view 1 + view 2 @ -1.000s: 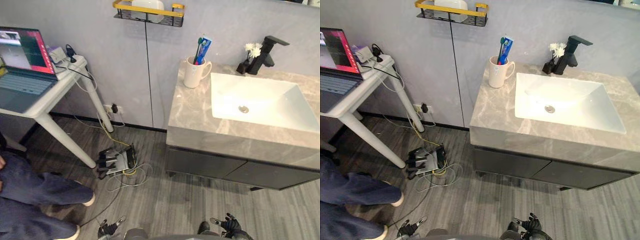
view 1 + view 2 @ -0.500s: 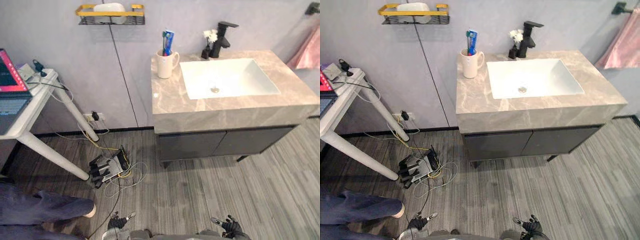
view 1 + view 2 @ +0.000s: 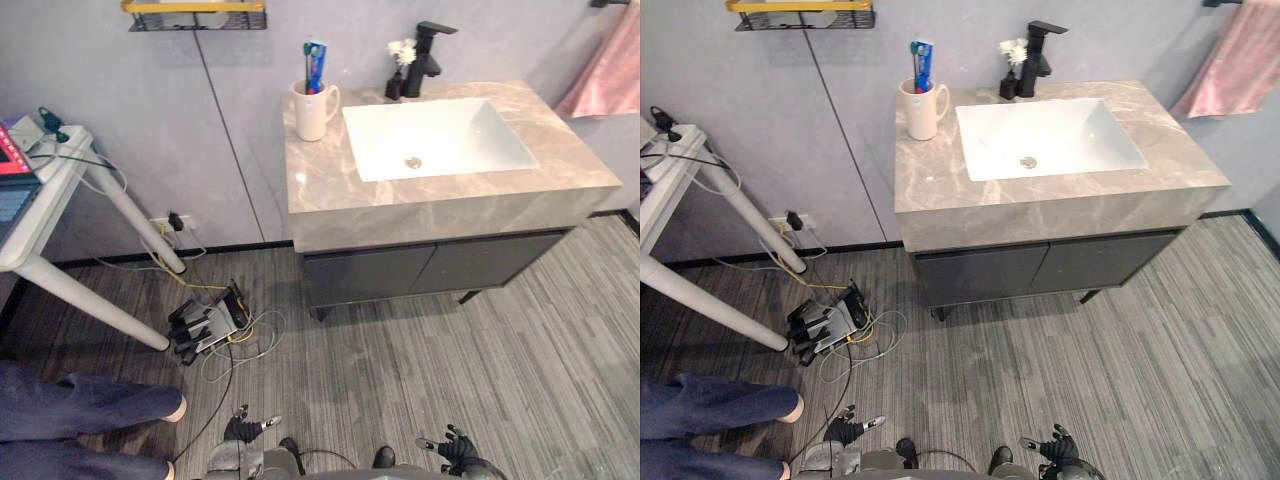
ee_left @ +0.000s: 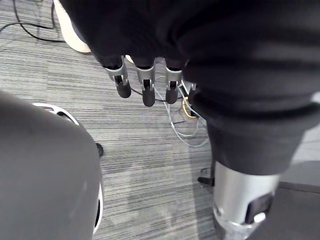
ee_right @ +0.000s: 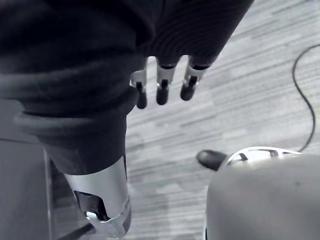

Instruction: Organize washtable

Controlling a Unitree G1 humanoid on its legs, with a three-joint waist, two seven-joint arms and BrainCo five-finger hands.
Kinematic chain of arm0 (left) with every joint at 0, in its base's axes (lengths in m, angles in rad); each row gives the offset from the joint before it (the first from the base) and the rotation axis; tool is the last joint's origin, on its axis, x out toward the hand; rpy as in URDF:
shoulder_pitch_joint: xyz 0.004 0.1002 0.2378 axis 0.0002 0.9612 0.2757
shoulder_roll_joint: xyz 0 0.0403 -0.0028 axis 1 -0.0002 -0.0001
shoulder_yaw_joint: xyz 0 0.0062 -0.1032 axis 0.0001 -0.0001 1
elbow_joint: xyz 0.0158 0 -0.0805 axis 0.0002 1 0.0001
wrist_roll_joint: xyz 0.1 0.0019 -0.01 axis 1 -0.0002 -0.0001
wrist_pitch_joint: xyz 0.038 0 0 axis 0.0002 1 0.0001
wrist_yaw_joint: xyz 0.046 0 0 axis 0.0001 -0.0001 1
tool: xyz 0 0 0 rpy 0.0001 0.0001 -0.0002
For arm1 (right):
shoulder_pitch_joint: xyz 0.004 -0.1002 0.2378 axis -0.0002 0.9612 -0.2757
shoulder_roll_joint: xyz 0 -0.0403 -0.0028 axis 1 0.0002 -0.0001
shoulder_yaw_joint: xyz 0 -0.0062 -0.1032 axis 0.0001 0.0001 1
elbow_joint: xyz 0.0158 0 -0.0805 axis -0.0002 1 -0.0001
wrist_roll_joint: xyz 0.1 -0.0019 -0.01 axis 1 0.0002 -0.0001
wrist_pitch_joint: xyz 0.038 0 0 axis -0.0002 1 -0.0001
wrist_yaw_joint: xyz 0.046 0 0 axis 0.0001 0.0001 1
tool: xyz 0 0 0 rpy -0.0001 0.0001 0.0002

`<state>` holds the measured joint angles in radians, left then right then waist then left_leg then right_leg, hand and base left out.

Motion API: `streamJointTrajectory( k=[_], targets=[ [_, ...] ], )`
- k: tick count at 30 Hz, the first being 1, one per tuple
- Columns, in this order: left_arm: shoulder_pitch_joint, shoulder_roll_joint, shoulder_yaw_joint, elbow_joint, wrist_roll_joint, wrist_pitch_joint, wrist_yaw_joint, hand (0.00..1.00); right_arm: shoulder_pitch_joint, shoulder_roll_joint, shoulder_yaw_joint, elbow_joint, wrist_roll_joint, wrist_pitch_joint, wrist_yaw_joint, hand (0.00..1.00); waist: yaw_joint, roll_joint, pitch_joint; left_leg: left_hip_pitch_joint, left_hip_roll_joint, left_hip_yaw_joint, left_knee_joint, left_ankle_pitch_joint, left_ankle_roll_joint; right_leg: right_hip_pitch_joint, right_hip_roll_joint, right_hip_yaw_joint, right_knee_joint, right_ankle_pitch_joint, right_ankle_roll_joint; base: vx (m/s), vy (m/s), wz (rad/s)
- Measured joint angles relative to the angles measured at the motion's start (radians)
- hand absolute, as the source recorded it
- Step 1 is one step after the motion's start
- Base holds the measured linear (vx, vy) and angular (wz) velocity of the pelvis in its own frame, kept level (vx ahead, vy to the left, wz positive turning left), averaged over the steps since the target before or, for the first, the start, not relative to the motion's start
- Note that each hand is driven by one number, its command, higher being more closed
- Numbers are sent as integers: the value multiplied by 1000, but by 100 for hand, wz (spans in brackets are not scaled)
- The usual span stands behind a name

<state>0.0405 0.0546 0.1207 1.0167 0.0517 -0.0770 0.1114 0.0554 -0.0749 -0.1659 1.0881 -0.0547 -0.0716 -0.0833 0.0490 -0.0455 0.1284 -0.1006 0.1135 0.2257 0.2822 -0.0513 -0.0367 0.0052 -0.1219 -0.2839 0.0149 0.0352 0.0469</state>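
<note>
— Hands, left to right?
— Both low over the floor (image 3: 450, 350). The left hand (image 3: 243, 430): fingers (image 4: 145, 92) straight and slack, nothing in them. The right hand (image 3: 457, 448): the same, empty.
— Step in hand?
— Backing and turning away, I judge. The counter (image 3: 330, 195) stands well apart, ahead. Best to turn right, away from its front edge, keeping right of the cable tangle (image 3: 210, 325), and to lift an arm only once within reach.
— What's to tidy?
— At the counter's left rear corner, a white mug (image 3: 311, 110), upright, a blue tube (image 3: 315, 60) standing in it. Then the white basin (image 3: 435, 138), bare. Behind it a small dark vase (image 3: 396, 88) of white flowers (image 3: 402, 48), just beside the black tap (image 3: 428, 45). Far right, a pink towel (image 3: 605, 65) hangs.
</note>
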Motion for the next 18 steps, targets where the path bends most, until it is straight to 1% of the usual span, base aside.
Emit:
streamJointTrajectory(
  k=[1,2,3,4,5,6,7,8,9,10,11,12,13,14,15,16,17,18],
  targets=[
    [0,-9,7,-4,0,0,2,0,-16,4,11,7,-7,1,0,0,5,14,1,-11,1,-99,41,-31,-9,-13,9,53,17,-1,0,-154,140,-178],
    [0,-26,10,-2,0,1,4,0,-20,3,20,4,-12,0,1,0,15,41,7,-7,10,-209,78,-90,-35,-37,38,129,34,-1,2,-152,167,-191],
    [-1,-37,13,6,0,0,4,0,-19,4,20,2,-17,-1,1,0,18,58,3,-2,19,-268,95,-139,-46,-63,63,183,46,1,11,-187,186,-200],
    [-3,-40,18,14,0,1,4,0,-20,8,19,-18,-18,0,2,0,19,69,5,6,37,-285,102,-184,-69,-87,87,226,59,0,11,-151,109,-166],
    [-3,-41,20,17,1,3,3,0,-20,10,21,-30,-22,0,5,0,15,73,4,14,50,-279,101,-219,-74,-108,106,261,66,0,11,-170,149,-179],
    [-17,-38,30,28,0,3,0,0,-20,24,23,-49,-40,1,18,0,8,61,9,21,60,-236,112,-271,-68,-143,127,323,70,0,11,-188,144,-197],
    [-26,-21,43,41,1,5,1,0,-17,34,29,-61,-54,1,22,0,4,32,10,15,58,-160,120,-284,-51,-175,136,366,56,-7,-4,-187,138,-193],
    [-26,-14,51,41,0,5,2,0,-17,42,33,-62,-63,2,23,0,-4,13,8,13,59,-118,120,-284,-40,-191,133,366,38,-29,-39,-169,119,-199],
    [-23,-2,52,42,1,6,1,0,-22,52,51,-62,-73,4,23,0,-7,11,0,8,82,-21,103,-264,-27,-221,117,310,23,-66,-51,-116,76,-229],
    [-20,2,56,42,1,8,0,0,-40,48,65,-59,-74,4,29,0,-6,9,-1,32,118,90,98,-258,-26,-299,75,107,197,-79,-74,-66,69,-235],
    [-19,1,61,44,2,11,-1,0,-36,46,66,-59,-74,4,31,0,-8,10,-1,51,126,134,89,-257,-25,-311,48,5,282,-100,-98,-11,74,-235],
    [-17,1,75,55,7,18,-2,0,-32,43,66,-54,-75,1,39,0,-10,12,-1,105,132,221,76,-257,-25,-287,-3,-171,406,-152,-140,15,90,-203],
    [-11,3,89,55,13,23,-2,0,-25,42,70,-45,-75,-1,43,0,-11,10,-2,148,132,299,64,-257,-25,-230,-43,-299,477,-197,-172,-8,78,-193],
    [-6,5,90,56,18,23,-2,0,-27,42,74,-37,-75,-2,44,0,-11,10,-2,162,133,337,62,-257,-25,-202,-64,-352,491,-217,-184,-10,12,-182],
    [3,8,97,54,21,22,-2,0,-35,35,94,-17,-76,-1,46,0,-11,7,-8,176,129,416,58,-257,-25,-159,-89,-457,492,-238,-187,23,-47,-185],
    [4,9,119,54,21,24,-2,0,-43,36,108,9,-96,2,55,0,-7,-4,-25,177,120,481,62,-257,-26,-139,-99,-532,440,-239,-151,39,-82,-184],
    [1,10,126,58,21,24,-2,0,-52,35,107,17,-102,3,63,0,-9,-11,-29,178,122,507,68,-257,-28,-134,-82,-544,405,-239,-147,75,-133,-173],
    [1,7,126,76,23,26,-4,0,-57,26,104,26,-107,1,67,0,-16,15,-30,187,142,536,89,-254,-33,-125,-23,-506,328,-223,-134,96,-143,-156]
  ],
)
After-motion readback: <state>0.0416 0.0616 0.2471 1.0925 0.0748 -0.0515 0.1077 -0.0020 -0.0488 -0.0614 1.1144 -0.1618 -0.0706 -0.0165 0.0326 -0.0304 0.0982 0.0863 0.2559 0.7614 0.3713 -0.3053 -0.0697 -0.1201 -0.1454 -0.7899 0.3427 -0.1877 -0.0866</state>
